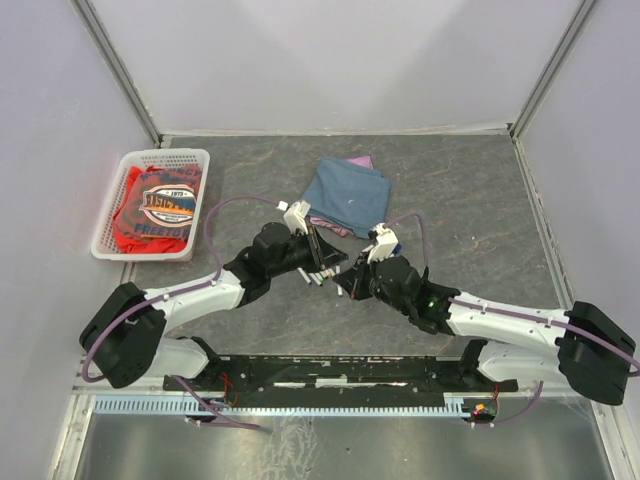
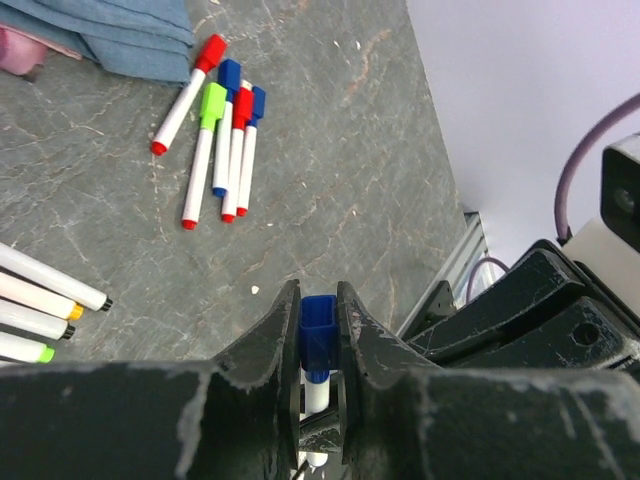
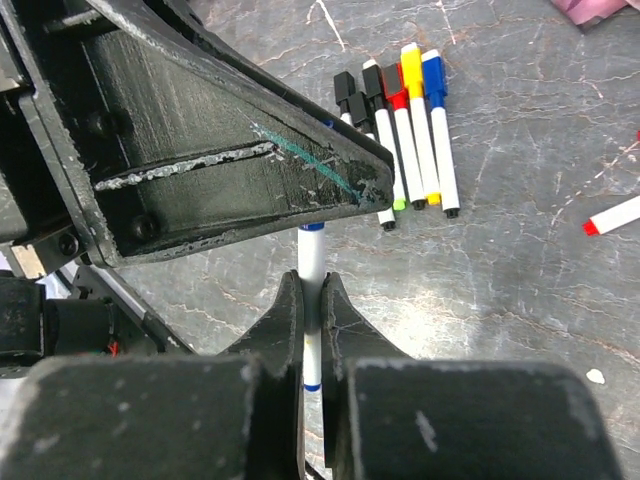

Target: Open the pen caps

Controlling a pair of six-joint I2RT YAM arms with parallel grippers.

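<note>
The blue cap (image 2: 318,338) was clamped in the left gripper's (image 2: 318,298) narrow fingers, above the table (image 2: 350,200); the right gripper (image 3: 311,290) pinched the barrel (image 3: 311,250). Pulling straight along its axis, grips firm, seemed best.

white basket (image 1: 165,156): holds red shirt (image 1: 135,235) | blue cloth (image 1: 345,195): folded, well apart

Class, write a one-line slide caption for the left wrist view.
Left gripper clamps the blue plastic cap of a thin white-barrelled pen; five capped pens lie beyond on the grey table.
</note>
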